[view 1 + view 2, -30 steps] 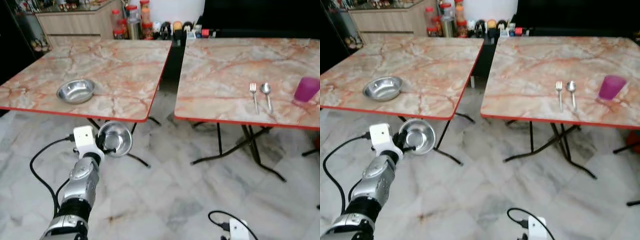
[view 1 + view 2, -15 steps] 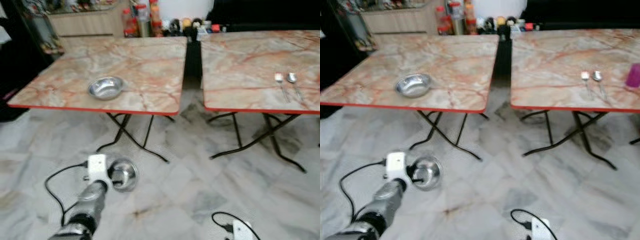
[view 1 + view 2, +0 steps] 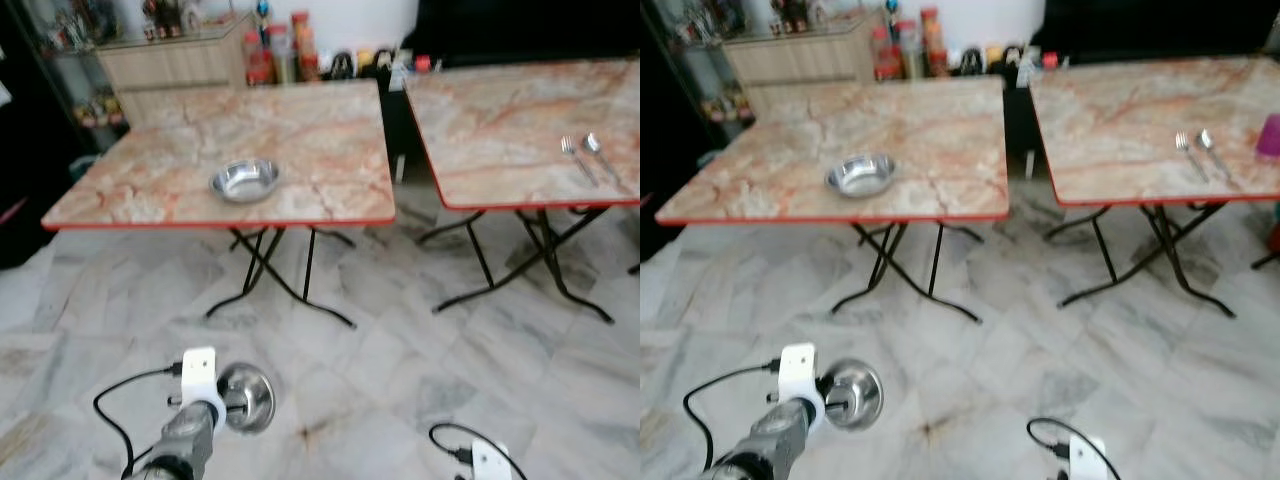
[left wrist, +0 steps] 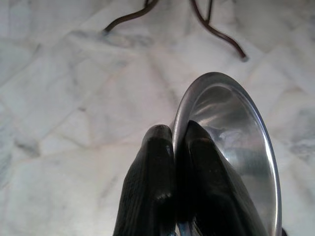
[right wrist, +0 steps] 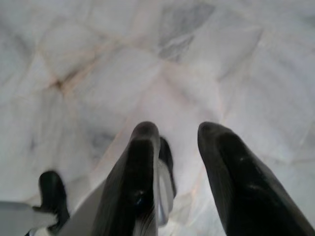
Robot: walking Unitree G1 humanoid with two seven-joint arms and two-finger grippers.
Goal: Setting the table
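Left wrist view showed the left gripper [image 4: 178,142] pinching a shiny steel bowl's [image 4: 241,147] thin rim; the right gripper [image 5: 179,135] hung parted over marble floor [image 5: 98,64].

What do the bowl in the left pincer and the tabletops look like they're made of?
The held bowl, its rim clamped by the left pincer, looks like polished stainless steel: silver, with mirror-like reflections; so does the second bowl. The left table shows beige marble-patterned veining with a red edge, either real stone or a printed laminate; I can't tell which.
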